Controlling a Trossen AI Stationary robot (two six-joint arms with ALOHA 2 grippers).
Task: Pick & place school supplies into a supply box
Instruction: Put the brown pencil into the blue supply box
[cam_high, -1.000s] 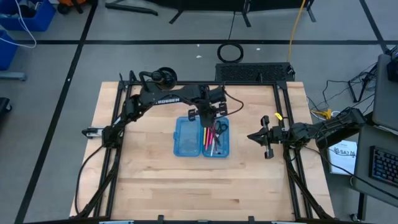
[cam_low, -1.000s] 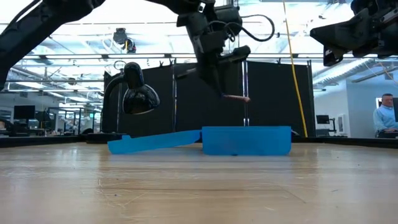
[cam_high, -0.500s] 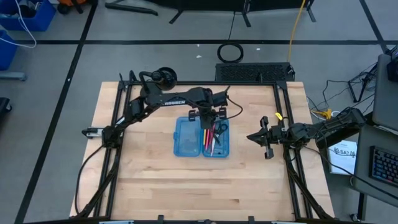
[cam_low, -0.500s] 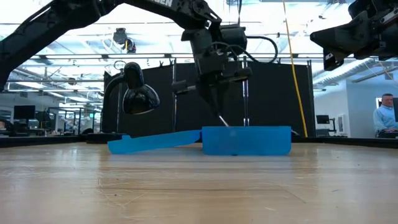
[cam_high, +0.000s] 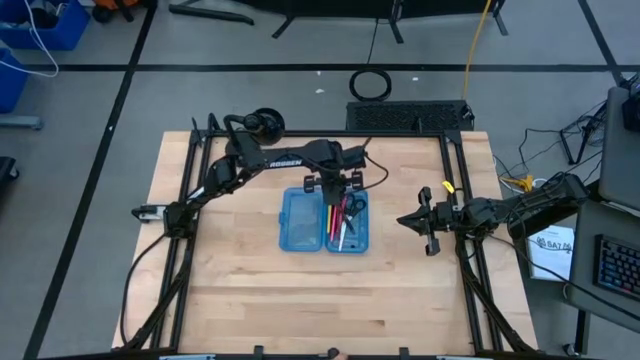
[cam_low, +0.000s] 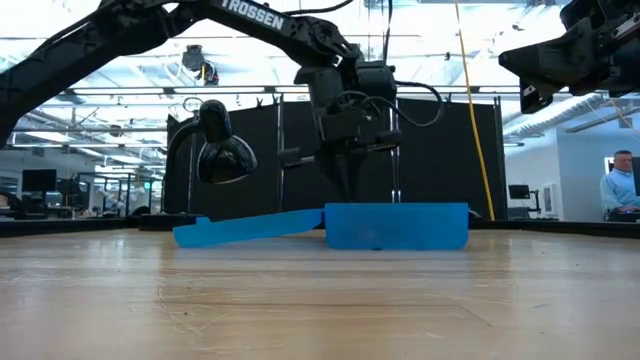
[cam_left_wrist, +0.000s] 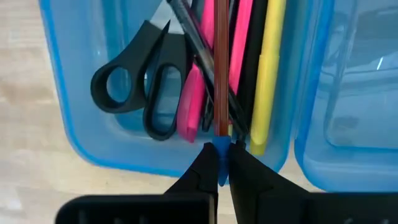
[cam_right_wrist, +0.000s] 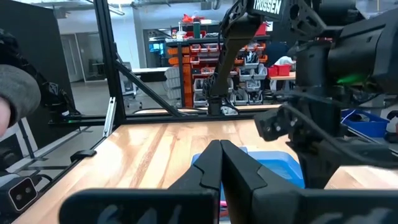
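The supply box (cam_high: 325, 222) lies open on the table, a translucent blue case with its lid half (cam_low: 250, 228) flat beside the deeper half (cam_left_wrist: 74, 124). In the deeper half lie black-handled scissors (cam_left_wrist: 140, 93), pink markers (cam_left_wrist: 189, 106), a yellow marker (cam_left_wrist: 267, 81) and dark pens. My left gripper (cam_high: 338, 190) hangs over that half's far end, shut on a slim brown pen (cam_left_wrist: 221, 68) with a blue end. At the table's right side, my right gripper (cam_high: 403, 220) waits shut and holds nothing. My left gripper pinches the brown pen's blue end (cam_left_wrist: 221, 148) between its two fingertips. The fingers come from above, pointing steeply down. The pen runs away from the fingers along the box's length, over the other supplies; whether it rests on them I cannot tell.
A black metal frame (cam_high: 190, 190) edges the table on the left, far and right sides. Bare wooden tabletop (cam_high: 320, 300) lies on the near side of the box. A dark lamp (cam_low: 215, 150) stands behind the table, and a person (cam_low: 618, 190) sits far off on the right.
My left gripper has sunk toward the box's deeper half, staying shut on the brown pen. The pen, which stuck out sideways above the box, has tipped down and gone behind the box's wall in the low view.
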